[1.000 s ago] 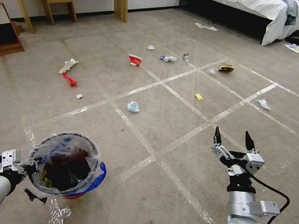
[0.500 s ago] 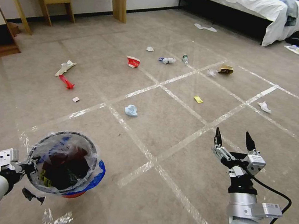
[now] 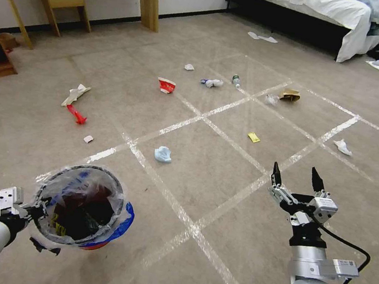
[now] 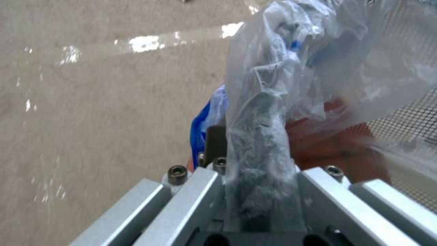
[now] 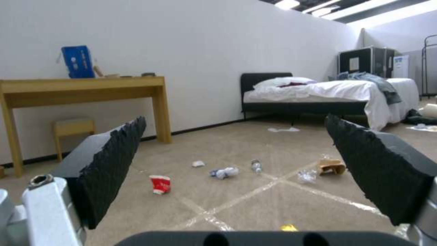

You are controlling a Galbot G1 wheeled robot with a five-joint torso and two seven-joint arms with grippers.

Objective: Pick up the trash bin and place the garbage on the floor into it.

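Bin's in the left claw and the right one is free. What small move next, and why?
Probably roll forward toward the crumpled pale-blue wad, the nearest litter. The left claw grips the rim of the dark wire-mesh bin with the clear bag liner, and the right claw hangs open above bare beige carpet, short of any piece.

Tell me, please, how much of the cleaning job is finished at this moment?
Done: the left gripper holds the trash bin by its rim, shut on it, with some dark contents already inside. In hand: the right gripper hangs open and empty above the floor. Left: the red-white cup, the bottle, the brown paper bag, the yellow wrapper and the tissue wads lie on the carpet.
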